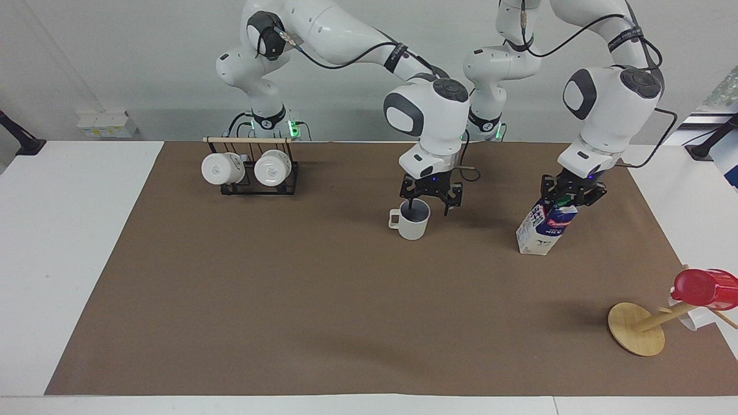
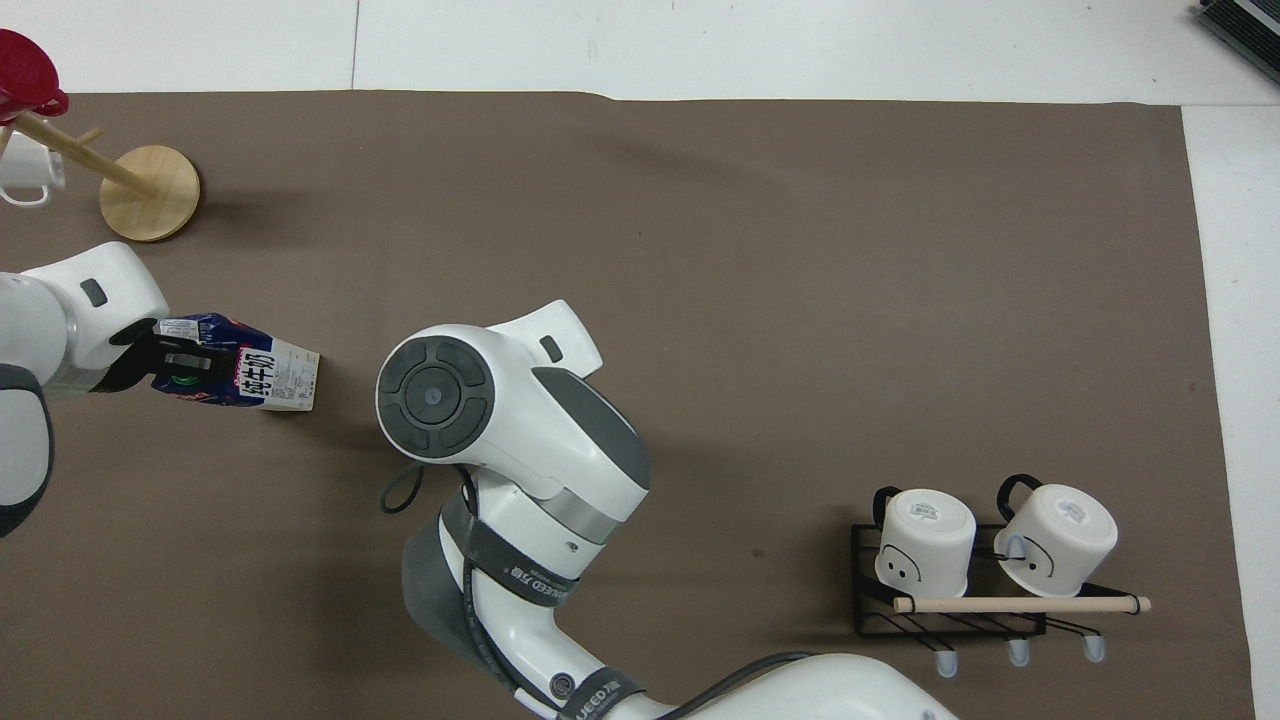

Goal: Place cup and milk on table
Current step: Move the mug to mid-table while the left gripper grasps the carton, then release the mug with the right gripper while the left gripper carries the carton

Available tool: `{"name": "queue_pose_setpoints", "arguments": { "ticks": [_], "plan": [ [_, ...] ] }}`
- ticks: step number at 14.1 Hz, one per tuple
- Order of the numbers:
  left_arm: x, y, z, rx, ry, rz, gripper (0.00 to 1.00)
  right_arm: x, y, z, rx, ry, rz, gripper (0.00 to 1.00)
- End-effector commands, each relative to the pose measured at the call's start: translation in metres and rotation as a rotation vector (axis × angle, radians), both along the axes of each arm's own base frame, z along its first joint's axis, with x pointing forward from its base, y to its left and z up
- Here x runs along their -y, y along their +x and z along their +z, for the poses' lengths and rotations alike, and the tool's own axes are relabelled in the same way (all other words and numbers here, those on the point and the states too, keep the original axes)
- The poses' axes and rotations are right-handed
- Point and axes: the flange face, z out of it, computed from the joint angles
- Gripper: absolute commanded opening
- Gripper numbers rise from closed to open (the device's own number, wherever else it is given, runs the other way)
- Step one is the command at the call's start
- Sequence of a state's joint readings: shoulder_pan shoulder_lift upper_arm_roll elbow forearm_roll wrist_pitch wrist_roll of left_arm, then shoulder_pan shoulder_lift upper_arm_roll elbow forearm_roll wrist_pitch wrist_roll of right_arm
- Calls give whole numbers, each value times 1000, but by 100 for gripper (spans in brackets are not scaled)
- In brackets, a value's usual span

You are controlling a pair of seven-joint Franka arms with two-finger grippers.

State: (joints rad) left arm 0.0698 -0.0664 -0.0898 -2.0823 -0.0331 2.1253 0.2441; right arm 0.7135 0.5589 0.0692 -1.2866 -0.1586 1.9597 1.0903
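Note:
The cup stands upright on the brown sheet of the table, near the middle. My right gripper is open just above its rim, one finger over the mouth and one outside it. In the overhead view the right arm hides the cup. The milk stands upright with its base on the sheet, toward the left arm's end. My left gripper is shut on its top by the green cap. The milk and left gripper also show in the overhead view.
A black rack with two white mugs stands near the robots at the right arm's end; it also shows in the overhead view. A wooden mug tree with a red cup stands far from the robots at the left arm's end.

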Motion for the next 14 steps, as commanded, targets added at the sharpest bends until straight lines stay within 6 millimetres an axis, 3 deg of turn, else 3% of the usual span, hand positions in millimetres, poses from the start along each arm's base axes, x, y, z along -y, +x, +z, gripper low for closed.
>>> {"name": "queue_pose_setpoints", "arguments": {
  "ticks": [1, 4, 8, 12, 14],
  "plan": [
    [4, 2, 19, -5, -10, 39, 50, 49, 10, 55, 13, 28, -71, 100],
    [36, 0, 36, -31, -18, 76, 50, 126, 11, 106, 22, 22, -65, 100],
    [110, -9, 47, -30, -41, 169, 50, 231, 15, 152, 3, -20, -90, 100],
    [177, -32, 44, -44, -50, 198, 48, 350, 17, 179, -5, -23, -51, 100],
    [194, -38, 43, -44, -55, 210, 48, 399, 14, 191, -20, -45, -22, 100]
  ]
}}
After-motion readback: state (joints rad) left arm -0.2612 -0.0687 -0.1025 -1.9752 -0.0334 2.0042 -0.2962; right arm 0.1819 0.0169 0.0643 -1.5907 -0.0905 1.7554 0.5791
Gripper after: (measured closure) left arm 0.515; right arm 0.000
